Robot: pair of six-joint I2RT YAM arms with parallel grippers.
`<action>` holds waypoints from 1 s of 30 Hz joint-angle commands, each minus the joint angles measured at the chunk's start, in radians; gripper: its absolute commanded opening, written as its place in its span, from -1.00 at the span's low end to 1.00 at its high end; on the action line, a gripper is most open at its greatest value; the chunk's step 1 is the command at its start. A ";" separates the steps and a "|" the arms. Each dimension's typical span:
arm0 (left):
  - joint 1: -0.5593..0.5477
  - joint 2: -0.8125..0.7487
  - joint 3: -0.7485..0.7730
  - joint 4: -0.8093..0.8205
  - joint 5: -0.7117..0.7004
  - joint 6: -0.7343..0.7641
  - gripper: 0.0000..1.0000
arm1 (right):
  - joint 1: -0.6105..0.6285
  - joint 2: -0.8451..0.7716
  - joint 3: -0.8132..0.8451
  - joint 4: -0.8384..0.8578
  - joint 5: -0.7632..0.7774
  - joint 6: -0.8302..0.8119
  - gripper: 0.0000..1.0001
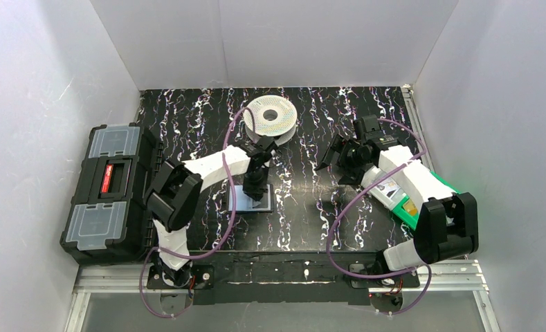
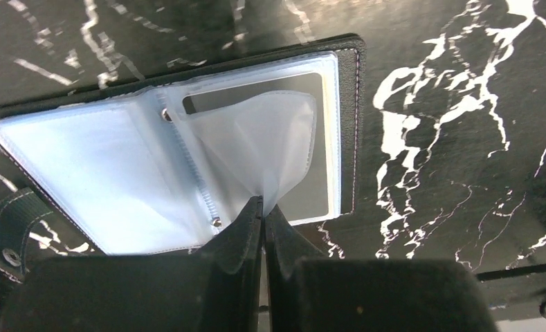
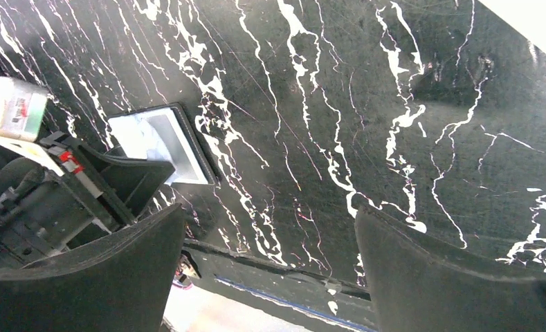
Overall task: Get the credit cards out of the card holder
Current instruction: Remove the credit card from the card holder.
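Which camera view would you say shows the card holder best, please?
The left wrist view: the card holder lies open and fills much of the frame, the left gripper pinching a clear sleeve. The top external view shows it small, partly under that gripper; the right wrist view shows part behind the left arm.

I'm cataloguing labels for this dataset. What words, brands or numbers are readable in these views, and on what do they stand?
No text can be read in any view.
Red label on the toolbox: too small to read.
Printing on the green and white package under the right arm: blurred.
Card holder, open, with clear sleeves: no print shows.
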 commanded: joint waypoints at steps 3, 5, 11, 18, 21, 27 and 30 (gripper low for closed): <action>0.074 -0.125 -0.103 0.043 0.090 -0.015 -0.99 | 0.033 0.028 0.026 0.034 -0.005 0.014 0.97; 0.089 -0.142 -0.128 0.061 0.099 -0.019 -0.98 | 0.043 0.036 0.029 0.034 -0.002 0.014 0.97; 0.123 -0.175 -0.184 0.105 0.144 -0.034 -0.95 | 0.066 0.055 0.034 0.036 -0.001 0.015 0.96; 0.131 -0.204 -0.219 0.175 0.226 -0.041 -1.00 | 0.089 0.063 0.034 0.040 0.007 0.021 0.96; 0.128 -0.217 -0.225 0.219 0.286 -0.051 -1.00 | 0.090 0.061 0.029 0.041 0.014 0.024 0.96; 0.098 -0.213 -0.223 0.269 0.346 -0.068 -1.00 | 0.091 0.056 0.013 0.046 0.022 0.020 0.95; 0.075 -0.209 -0.242 0.313 0.375 -0.102 -1.00 | 0.097 0.056 0.002 0.056 0.014 0.016 0.95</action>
